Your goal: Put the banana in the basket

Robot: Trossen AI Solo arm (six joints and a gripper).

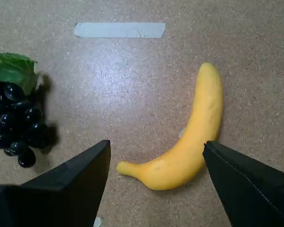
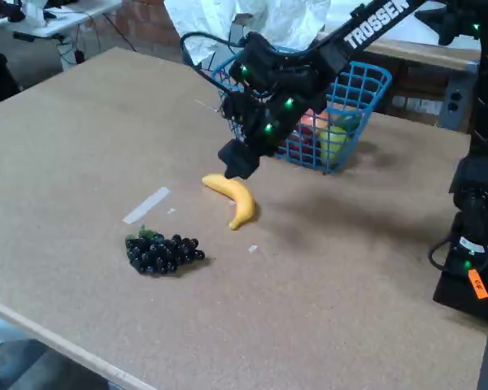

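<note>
In the wrist view we see the gripper [image 1: 156, 163] with its two dark fingers [image 1: 73, 182] spread wide apart and holding nothing. The banana [image 1: 191, 142] lies flat on the brown counter [image 1: 132, 85] between them. Its thin stem end points toward the left finger, with a small gap between the two. Its curved body runs up past the right finger, whose inner edge sits right against the banana's side; we cannot tell whether they actually touch.

To the left in that view lies a bunch of dark grapes [image 1: 14, 123] with a green leaf [image 1: 13, 68], well apart from the banana. A strip of pale tape [image 1: 119, 30] is stuck to the counter above.

In the fixed view the gripper [image 2: 237, 162] hangs just above one end of the banana [image 2: 234, 197], which rests on the counter [image 2: 81, 130] near its middle. The blue wire basket [image 2: 354, 101] stands behind the arm, apart from the banana, with red and green fruit [image 2: 325, 134] inside. The grapes [image 2: 163, 253] lie in front of the banana, and the tape [image 2: 145, 205] is to its left.
</note>
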